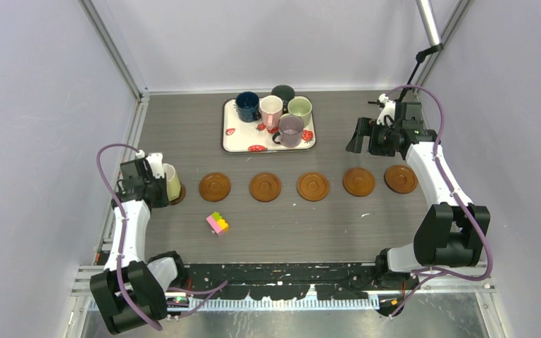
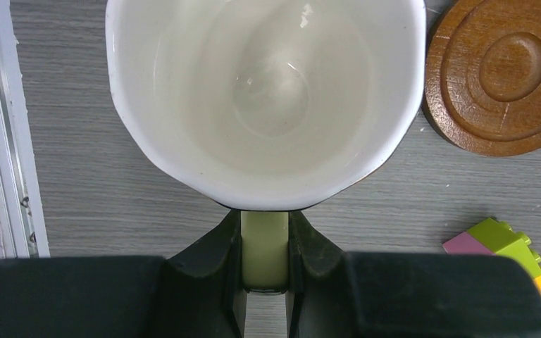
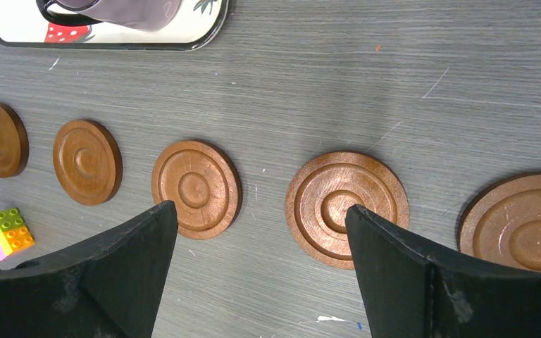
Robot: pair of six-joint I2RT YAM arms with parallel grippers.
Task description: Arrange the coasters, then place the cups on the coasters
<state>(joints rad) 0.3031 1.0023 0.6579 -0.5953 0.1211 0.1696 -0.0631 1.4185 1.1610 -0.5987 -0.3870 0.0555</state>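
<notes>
Six brown coasters [image 1: 265, 187] lie on the tabletop [image 1: 289, 232]: five bare in a row, and a sixth coaster [image 1: 179, 198] at the left end under a cup. Six cups [image 1: 291, 129]: five on the far side on one strawberry-print tray [image 1: 238, 144], and one cream cup [image 1: 171, 182] at the left. One block toy [image 1: 217, 222].

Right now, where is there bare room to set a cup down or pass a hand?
Bare: the far-left patch between the tray and the left rail; the strip between the coaster row and the near edge of the table, except at the block toy. Crowded: the tray's five mugs, and the left claw gripping the cream mug.
</notes>
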